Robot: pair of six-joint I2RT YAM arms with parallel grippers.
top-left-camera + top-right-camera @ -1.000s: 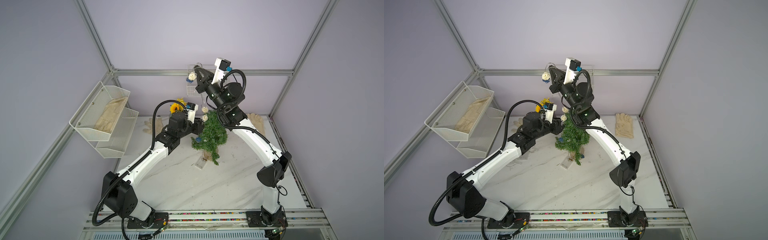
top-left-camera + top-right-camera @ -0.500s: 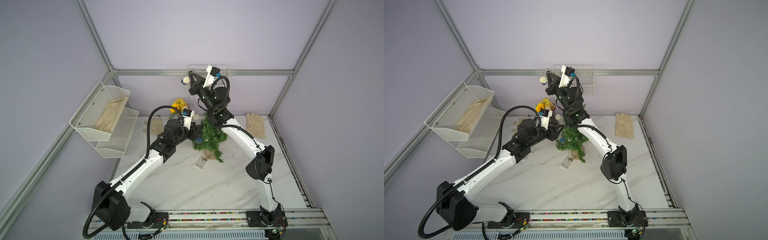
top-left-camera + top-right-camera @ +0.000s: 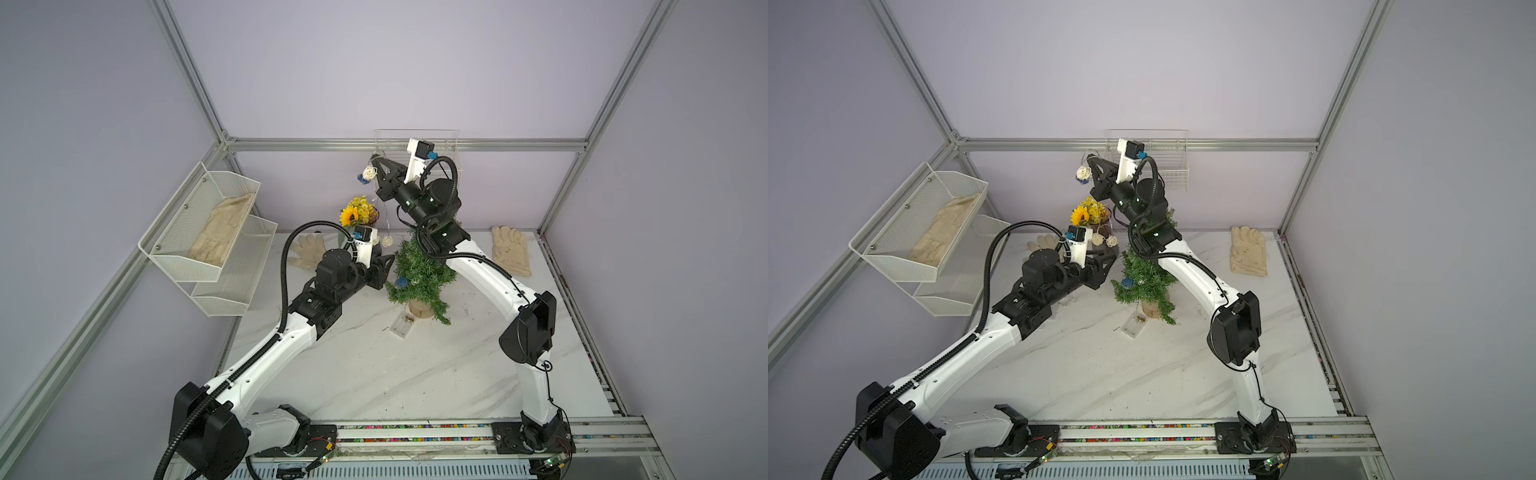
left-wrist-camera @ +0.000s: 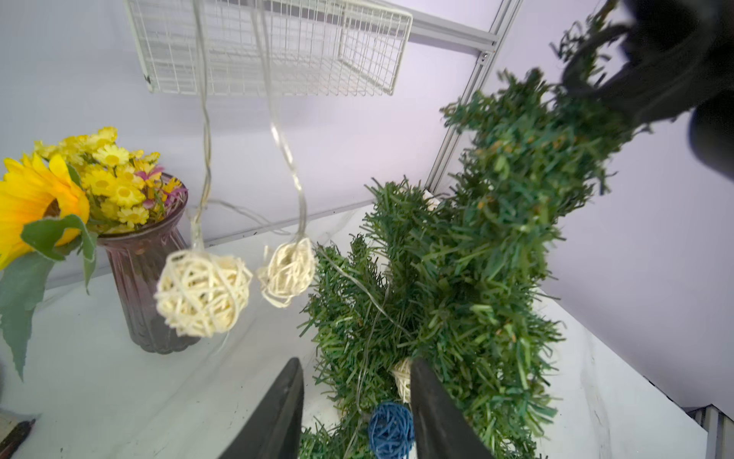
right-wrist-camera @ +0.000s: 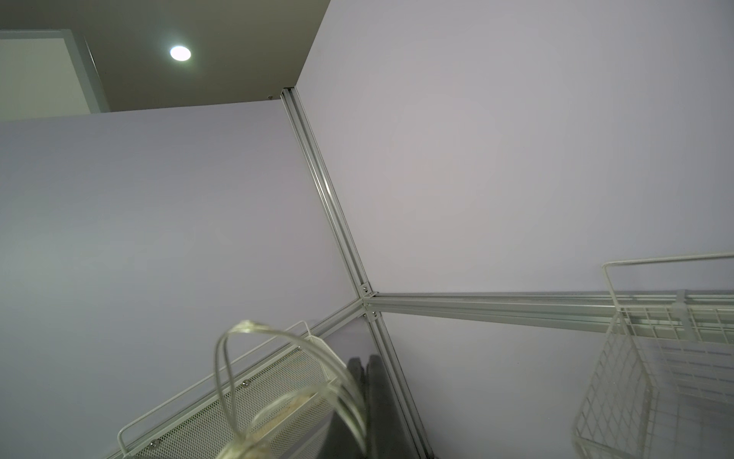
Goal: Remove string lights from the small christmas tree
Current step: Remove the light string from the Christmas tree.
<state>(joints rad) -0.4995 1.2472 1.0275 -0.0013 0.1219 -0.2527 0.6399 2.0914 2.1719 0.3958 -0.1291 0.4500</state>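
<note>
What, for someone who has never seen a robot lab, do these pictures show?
Two white robot arms stand at a white marbled table. Two pictures look down from overhead; two come from cameras on the arms' wrists. On the table: a small green artificial Christmas tree, a dark glass vase of yellow flowers, a cream fabric glove, a clear plastic battery box. The right tool, up high, is shut on the thin pale wire of the string lights. The left tool is open, facing the tree.

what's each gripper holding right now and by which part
The right gripper is shut on the string lights, pinching the thin wire, balls dangling below. The left gripper is open at the small christmas tree, holding nothing.
</note>
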